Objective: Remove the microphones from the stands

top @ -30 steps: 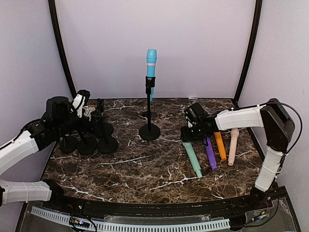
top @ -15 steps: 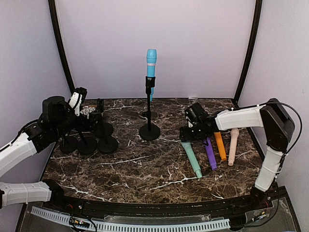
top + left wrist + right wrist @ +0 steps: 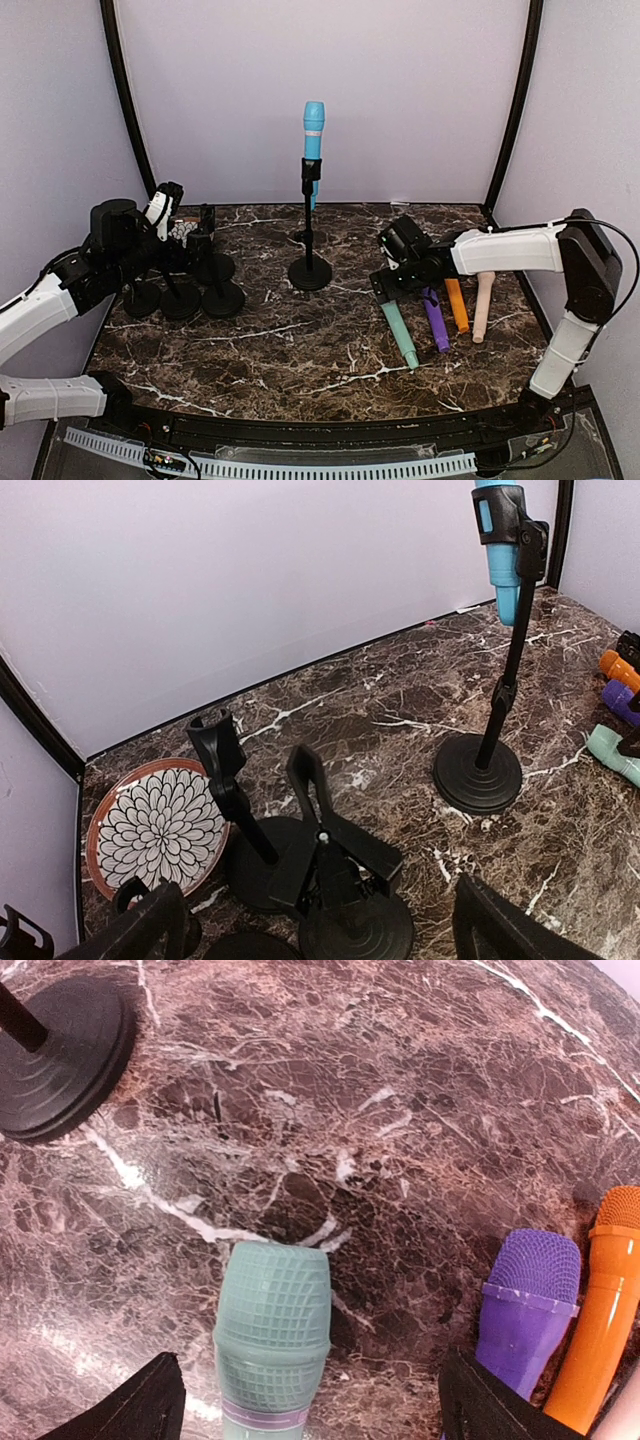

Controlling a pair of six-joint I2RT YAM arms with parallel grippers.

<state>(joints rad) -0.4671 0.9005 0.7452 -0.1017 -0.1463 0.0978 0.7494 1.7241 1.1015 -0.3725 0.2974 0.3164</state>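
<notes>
The microphone (image 3: 314, 128), blue, stands upright in the clip of the stand (image 3: 309, 272), at the far middle of the table (image 3: 300, 350); neither arm touches it.

At the far left, the left gripper (image 3: 182, 232) hovers over a cluster of empty stands (image 3: 190, 292). Its jaws are spread wide with nothing between them. The top view hardly shows this, but in the left wrist view the two fingertips (image 3: 140, 935) sit at the bottom corners with only the empty stands (image 3: 320, 870) below. That view also shows a flower-patterned plate (image 3: 158, 827) in full at the far left corner, where the top view gives only a sliver of the plate (image 3: 181, 228) behind the arm. It catches the microphone (image 3: 500, 550) and the stand (image 3: 478, 775) to the right, well apart from the gripper.

Right of the stand, the right gripper (image 3: 384, 287) is low at the head of a green mic (image 3: 400, 335) lying on the table. In the right wrist view the right gripper (image 3: 305, 1405) has its jaws wide apart on either side of the green mic (image 3: 275, 1330), not gripping it. Further right lie a purple mic (image 3: 435, 320), an orange mic (image 3: 456, 303) and a pink mic (image 3: 483, 303), side by side. The right wrist view shows the purple mic (image 3: 528, 1305) and the orange mic (image 3: 600, 1320) touching, which the top view leaves unclear.
</notes>
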